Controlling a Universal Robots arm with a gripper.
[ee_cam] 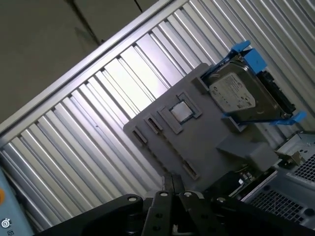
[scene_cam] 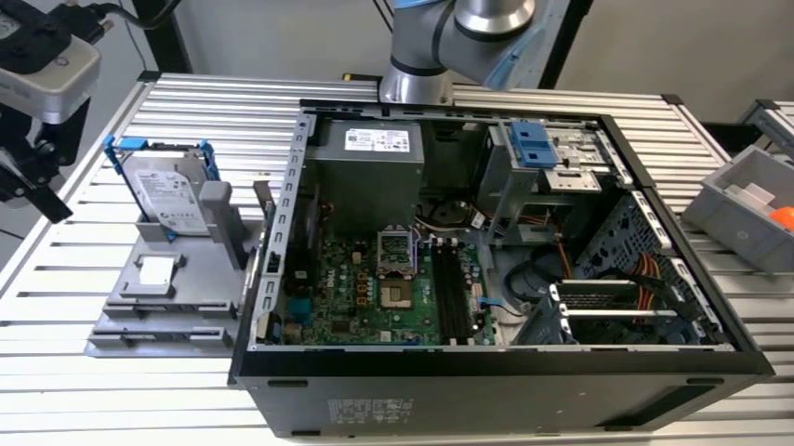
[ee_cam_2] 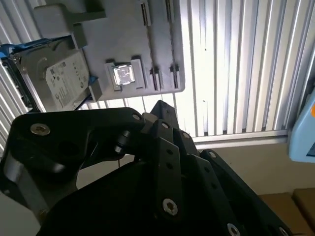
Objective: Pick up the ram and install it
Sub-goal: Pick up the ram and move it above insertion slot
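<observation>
Aluminium ribs make up the surface I am working over. On it sits an open black desktop computer case with its green motherboard facing up.

Going by the exterior view's clock, a grey plastic fixture tray lies just beside the case at its 9 o'clock. A silver hard drive in a blue frame leans at the tray's 12 o'clock end. A small square silver chip rests in a pocket at 6 o'clock of the drive.

At the tray's 6 o'clock end, in slotted holders, thin flat sticks stand on edge. I take them for the ram (they are edge-on to me, so I cannot make out their chips). That puts them outside the case, well apart from the long black memory slots on the motherboard.

My black claw hangs in the air off the tray, touching none of these things. In the first wrist view its fingers are drawn together with nothing between them. Past the claw, the second wrist view takes in the tray, the drive and the chip.
</observation>
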